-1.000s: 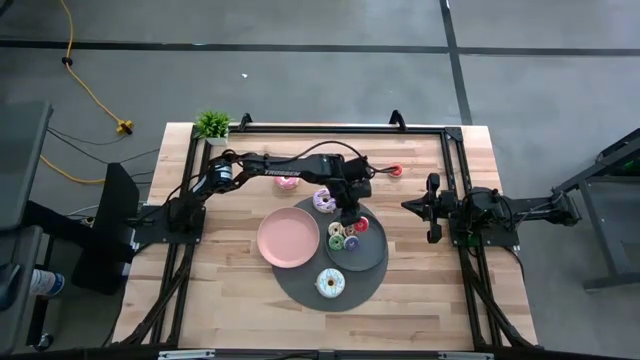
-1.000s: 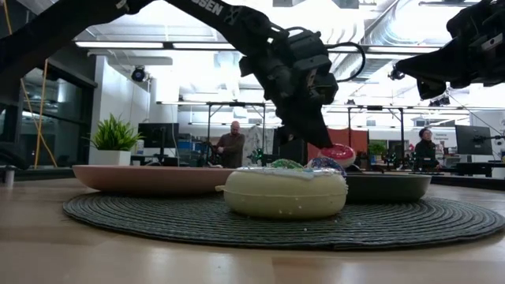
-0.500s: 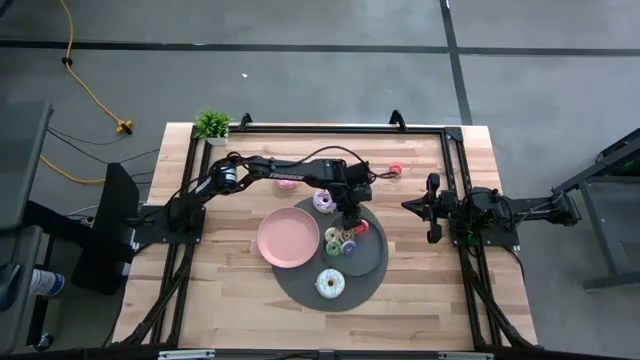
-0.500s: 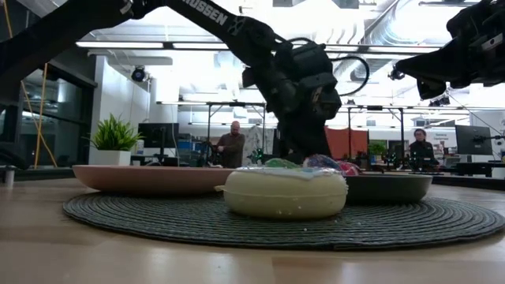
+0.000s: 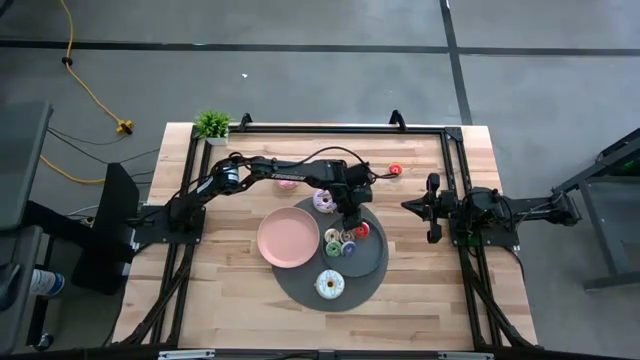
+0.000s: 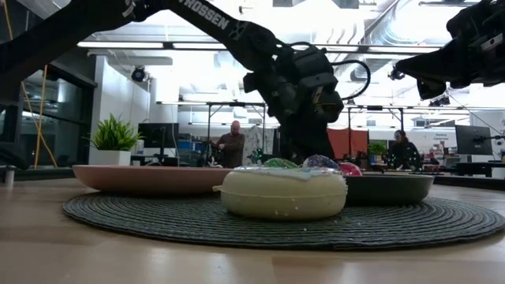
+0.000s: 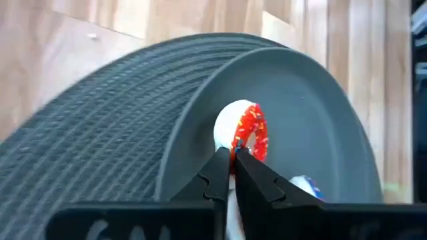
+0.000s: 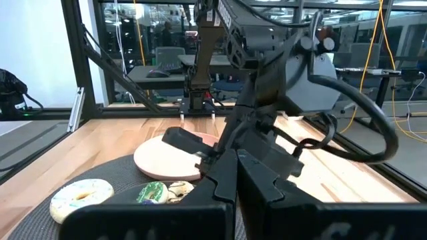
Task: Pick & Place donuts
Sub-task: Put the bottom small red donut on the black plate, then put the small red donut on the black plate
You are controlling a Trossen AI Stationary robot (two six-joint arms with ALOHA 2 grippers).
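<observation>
My left gripper [image 7: 233,155] reaches over the grey plate [image 5: 372,256], shut on a tiny red donut [image 7: 248,131], also seen as the red donut [image 5: 361,231] from above. About four more tiny donuts [image 5: 340,240] lie on the same plate. A large white-iced donut [image 5: 330,284] rests flat on the dark round mat [image 5: 300,280]. A pink-iced donut [image 5: 324,200] lies at the mat's far edge. Another red donut [image 5: 394,170] lies on the wood farther back. My right gripper [image 5: 433,208] waits shut at the table's right side. My left gripper pinches the red donut's near rim [image 7: 238,148] between its two fingertips. The fingers slant down from the table's far left side. The donut stands tilted on edge, red icing turned sideways, low over the grey plate; the fingers hide whether its underside touches.
A pink plate [image 5: 288,238] sits on the mat's left part, beside the grey plate. A small potted plant [image 5: 212,124] stands at the far left corner. A black frame [image 5: 450,150] runs along the table's far and side edges. People show in the room beyond.
My left gripper has gone down toward the grey plate with the red donut. The donut, held clear above the other tiny donuts a second ago, now sits low, level with them.
</observation>
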